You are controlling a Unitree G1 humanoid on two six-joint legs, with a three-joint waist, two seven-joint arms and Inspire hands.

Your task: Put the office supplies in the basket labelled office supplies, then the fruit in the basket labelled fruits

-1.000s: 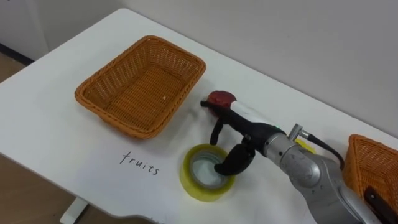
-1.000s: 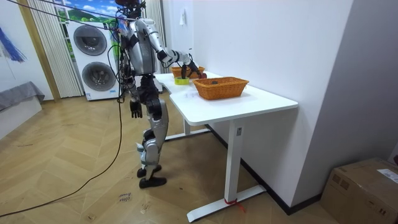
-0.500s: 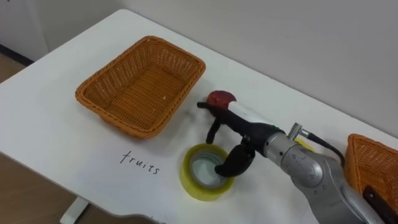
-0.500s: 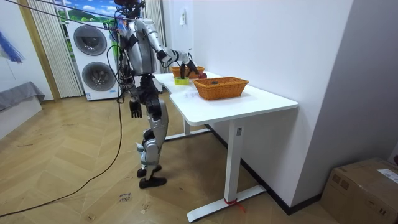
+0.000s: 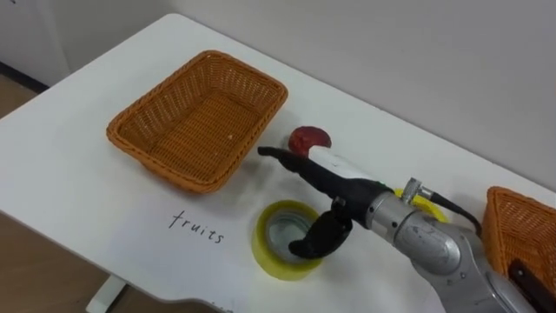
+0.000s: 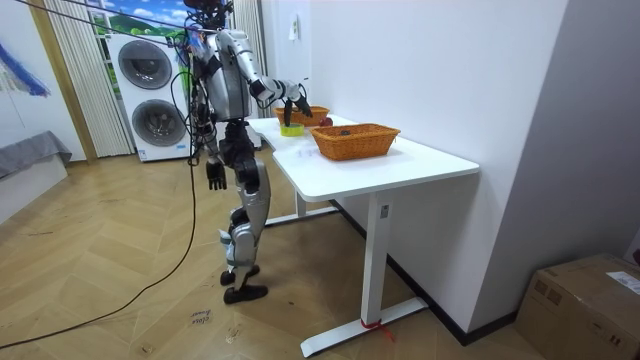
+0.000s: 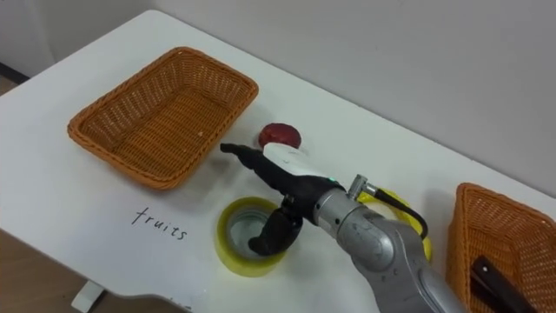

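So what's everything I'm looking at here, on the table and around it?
Table: one, white, by the wall.
Fruit basket: one, orange-brown wicker, empty, behind the handwritten label.
Second basket: one, orange-brown, table's right edge, dark item inside.
Red fruit: one, right of the fruit basket.
Tape roll: one, yellow, near front edge.
Yellow thing: one, mostly hidden behind the arm.
Washing machines: two, white, stacked.
Cardboard box: one, brown, on the floor.
Right hand: fingers straight, thumb above the tape roll's hole.
Left hand: hanging at the robot's side.

Head stereo downward — room view afar (table (image 5: 52, 165))
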